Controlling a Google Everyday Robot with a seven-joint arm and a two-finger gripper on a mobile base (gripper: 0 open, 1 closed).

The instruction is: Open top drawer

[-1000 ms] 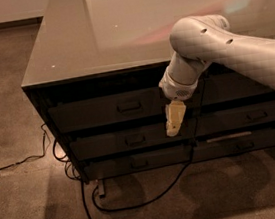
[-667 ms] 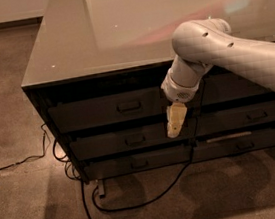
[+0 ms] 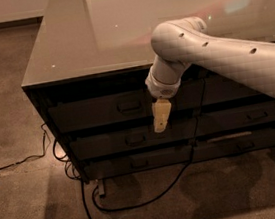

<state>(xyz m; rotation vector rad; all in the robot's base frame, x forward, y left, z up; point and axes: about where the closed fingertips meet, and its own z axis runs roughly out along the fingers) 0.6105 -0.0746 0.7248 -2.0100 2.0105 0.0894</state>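
The gripper [image 3: 160,126] is hanging with fingers [image 3: 161,112] open before the closed top drawer [image 3: 87,114], its metal pull [image 3: 129,105] sitting just left.

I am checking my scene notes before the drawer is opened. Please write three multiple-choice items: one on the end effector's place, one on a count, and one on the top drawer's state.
1. Where is the end effector?
A. Inside an open drawer.
B. In front of the drawer fronts, right of the top drawer's pull.
C. Down on the floor.

2. How many drawers are stacked on the cabinet's left side?
A. One.
B. Five.
C. Three.

3. What is the top drawer's state?
A. Shut.
B. Pulled half out.
C. Taken out.

Answers:
1 B: it hangs from the arm beside the pull.
2 C: three fronts show, one above another.
3 A: its front lines up with the fronts below.
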